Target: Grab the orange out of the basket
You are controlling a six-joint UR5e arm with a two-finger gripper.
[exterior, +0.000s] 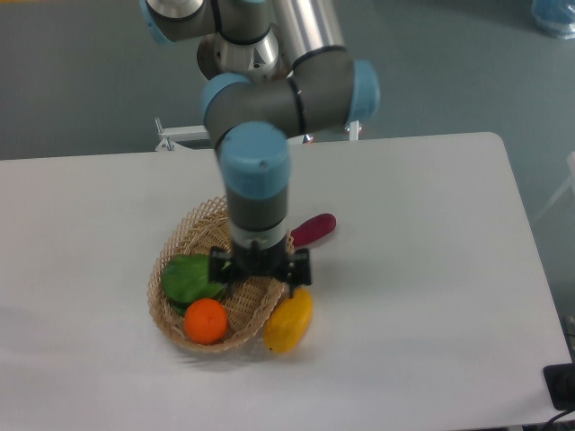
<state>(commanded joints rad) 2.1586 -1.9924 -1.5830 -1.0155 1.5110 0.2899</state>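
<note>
The orange (207,321) is a small round bright fruit lying at the front of the tan wicker basket (193,224), next to a green vegetable (187,279). My gripper (260,280) hangs over the basket's right half, above and to the right of the orange and apart from it. Its black fingers (297,272) stand spread wide with nothing between them. The arm's wrist hides the middle of the basket.
A yellow-orange mango-like fruit (289,321) leans on the basket's front right rim, outside it. A dark red-purple elongated vegetable (313,229) lies on the white table (422,269) just right of the basket. The table's right edge is at the far right.
</note>
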